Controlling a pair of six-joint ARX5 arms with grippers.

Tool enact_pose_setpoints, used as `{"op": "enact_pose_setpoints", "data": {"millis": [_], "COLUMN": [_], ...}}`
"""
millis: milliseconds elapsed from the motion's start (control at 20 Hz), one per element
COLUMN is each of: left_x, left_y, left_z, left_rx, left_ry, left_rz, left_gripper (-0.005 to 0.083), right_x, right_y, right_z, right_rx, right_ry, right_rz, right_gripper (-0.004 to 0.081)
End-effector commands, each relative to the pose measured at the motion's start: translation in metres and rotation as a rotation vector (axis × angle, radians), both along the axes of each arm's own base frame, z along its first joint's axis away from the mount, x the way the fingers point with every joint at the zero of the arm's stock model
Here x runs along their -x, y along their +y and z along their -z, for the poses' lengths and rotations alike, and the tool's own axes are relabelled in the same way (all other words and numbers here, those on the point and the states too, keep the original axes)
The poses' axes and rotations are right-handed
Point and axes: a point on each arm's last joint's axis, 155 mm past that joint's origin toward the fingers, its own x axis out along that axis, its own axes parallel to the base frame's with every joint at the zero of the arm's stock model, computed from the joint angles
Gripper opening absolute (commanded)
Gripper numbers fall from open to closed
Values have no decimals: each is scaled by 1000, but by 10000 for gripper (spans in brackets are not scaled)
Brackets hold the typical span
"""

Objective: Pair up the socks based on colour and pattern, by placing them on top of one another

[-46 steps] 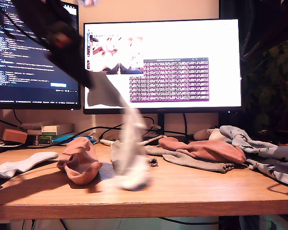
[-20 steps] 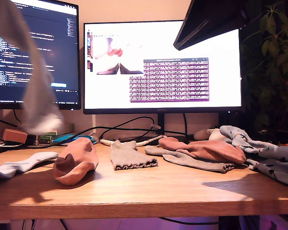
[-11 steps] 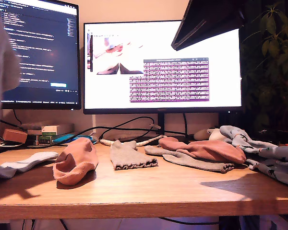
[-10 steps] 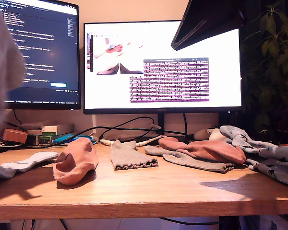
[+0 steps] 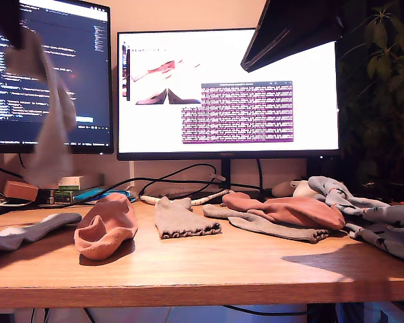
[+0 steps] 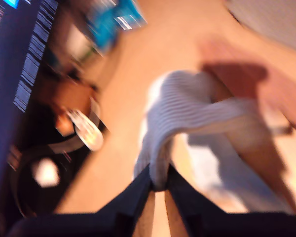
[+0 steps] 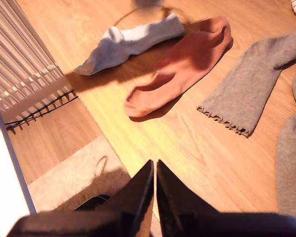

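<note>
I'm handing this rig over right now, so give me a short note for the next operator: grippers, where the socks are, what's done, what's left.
My first gripper is shut on a white ribbed sock, hanging in the air at the exterior view's left.
My second gripper is shut and empty, above the desk.
The other white sock lies on the desk at the exterior view's left edge.
One pink sock and one grey sock lie singly mid-desk.
Another pink sock lies on a grey sock; the patterned socks are heaped at the exterior view's right.
Done: no matched pair is visibly stacked. Left: every pair, probably white first.
</note>
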Motion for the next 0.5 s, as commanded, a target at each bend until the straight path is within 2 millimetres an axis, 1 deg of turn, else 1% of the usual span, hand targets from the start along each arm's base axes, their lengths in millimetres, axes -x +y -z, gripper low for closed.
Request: {"op": "enact_pose_setpoints", "data": {"millis": [0,50,100,150,200,300,350,400,450], "left_x": [-23,-35,-44,-49,-49,-31,-19,-7,3], "left_y": [6,11,15,20,24,32,34,37,38], "left_z": [10,16,25,39,58,97,112,122,127], "left_rx": [-10,-8,-3,5,-9,-16,-38,-49,-53], "left_ry": [-14,-21,-10,22,81,247,327,393,437], "left_rz": [-16,-35,-57,-86,-98,-153,-154,-167,-182], "left_gripper": [-22,-22,-22,-22,-22,-22,-22,-22,-22], "right_x": [2,2,2,3,4,5,6,6,6], "right_y": [1,1,0,0,-1,-2,-2,-2,-2], "right_z": [8,8,9,10,11,13,13,13,13], "right_rx": [14,14,16,19,23,30,32,32,32], "right_ry": [11,12,15,19,24,32,35,35,35], "right_rz": [-8,-8,-8,-8,-8,-8,-8,-8,-8], "right_gripper": [-11,-11,-11,-11,-11,-11,-11,-11,-11]}}
